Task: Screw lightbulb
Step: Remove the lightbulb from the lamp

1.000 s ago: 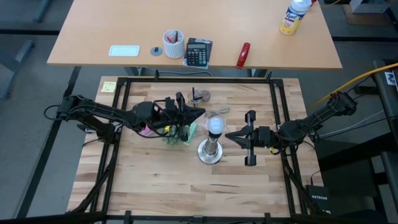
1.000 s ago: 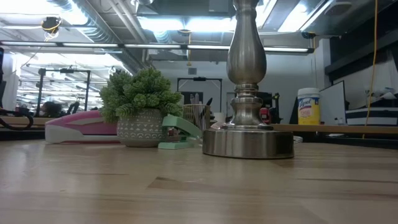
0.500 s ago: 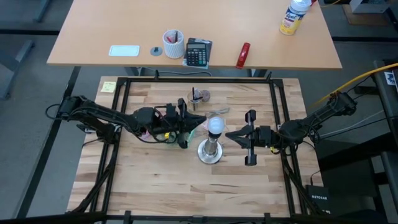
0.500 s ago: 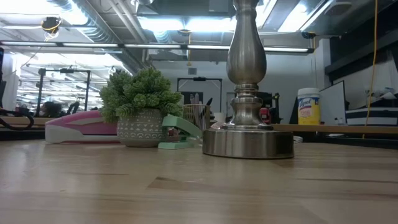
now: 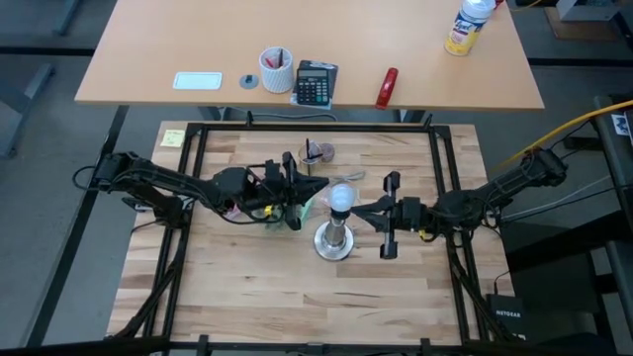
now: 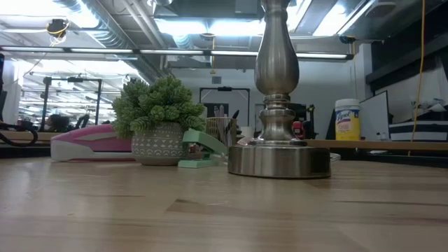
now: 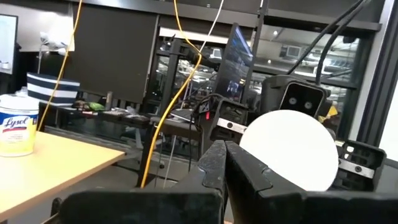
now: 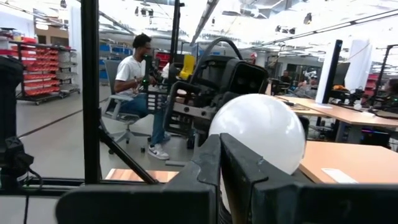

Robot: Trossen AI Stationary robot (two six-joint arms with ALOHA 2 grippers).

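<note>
With both pairs of fingers pressed together and nothing in them, I have the left gripper (image 5: 315, 184) and the right gripper (image 5: 362, 211) flanking the lightbulb (image 5: 342, 198) from opposite sides, each tip just beside the frosted globe and, as far as I can tell from above, neither quite touching it. The right gripper's tip points left toward the bulb; the left gripper's tip points right toward it and sits a little farther back on the table. I judge the two about equally near, the right perhaps better lined up with the globe's middle.

From the left wrist, my own closed fingers (image 7: 231, 163) point just left of the white globe (image 7: 290, 149), which sits to the right of their tips, with the other arm's gripper body behind it. From the right wrist, closed fingers (image 8: 229, 163) aimed at the globe (image 8: 258, 140), the left arm's gripper behind it, and a seated person in a white shirt (image 8: 135, 74) far off in the room.

The bulb stands upright atop the silver stand (image 5: 335, 240), its long axis vertical, screw base down and hidden from overhead. Whether the threads are seated in the socket I cannot tell. The low view shows only the stand's round base (image 6: 278, 159) and turned stem on the wooden table (image 6: 224, 210), the bulb out of frame above.

Any turning, I judge, must go about that vertical axis, so a gripper would first have to part its fingers and close around the globe.
</note>
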